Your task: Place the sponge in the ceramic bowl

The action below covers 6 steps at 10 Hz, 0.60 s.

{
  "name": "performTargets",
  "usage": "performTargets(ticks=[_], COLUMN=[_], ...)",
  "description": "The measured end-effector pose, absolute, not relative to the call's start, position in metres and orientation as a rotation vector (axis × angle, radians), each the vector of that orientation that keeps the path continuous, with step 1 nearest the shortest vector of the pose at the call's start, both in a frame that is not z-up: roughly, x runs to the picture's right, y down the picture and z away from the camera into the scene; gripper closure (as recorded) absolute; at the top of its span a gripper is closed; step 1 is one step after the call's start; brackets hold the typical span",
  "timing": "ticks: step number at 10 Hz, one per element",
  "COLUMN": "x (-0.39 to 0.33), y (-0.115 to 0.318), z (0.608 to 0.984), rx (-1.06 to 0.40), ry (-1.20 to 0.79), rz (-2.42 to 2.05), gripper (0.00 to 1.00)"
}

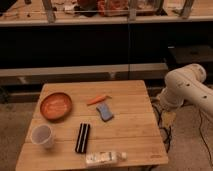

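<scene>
The sponge (104,112), a small blue-grey pad, lies flat near the middle of the wooden table (135,135). The ceramic bowl (55,106), a wide terracotta dish, sits on the table's left side, about a hand's width from the sponge, and has nothing in it. My white arm (186,91) is folded beyond the table's right edge, well away from both. The gripper itself is in view; it stands open and the sponge rests untouched on the table.
An orange carrot (98,99) lies just behind the sponge. A black ribbed block (82,137) lies in front of it, with a white cup (42,136) at the front left and a clear bottle (104,158) at the front edge. Dark shelving stands behind the table.
</scene>
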<state>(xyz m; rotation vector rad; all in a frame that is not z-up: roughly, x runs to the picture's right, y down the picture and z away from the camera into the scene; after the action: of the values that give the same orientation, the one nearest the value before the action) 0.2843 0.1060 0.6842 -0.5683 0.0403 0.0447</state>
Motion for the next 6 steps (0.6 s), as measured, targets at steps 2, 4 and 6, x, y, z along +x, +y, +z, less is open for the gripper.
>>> performTargets(ticks=[2, 4, 6], x=[0.284, 0.281, 0.262], y=[0.106, 0.102, 0.087], z=[0.684, 0.688, 0.699], rx=[-0.568, -0.560, -0.546], ry=[0.040, 0.037, 0.019], rz=[0.045, 0.038, 0.018], gripper=[0.20, 0.20, 0.20])
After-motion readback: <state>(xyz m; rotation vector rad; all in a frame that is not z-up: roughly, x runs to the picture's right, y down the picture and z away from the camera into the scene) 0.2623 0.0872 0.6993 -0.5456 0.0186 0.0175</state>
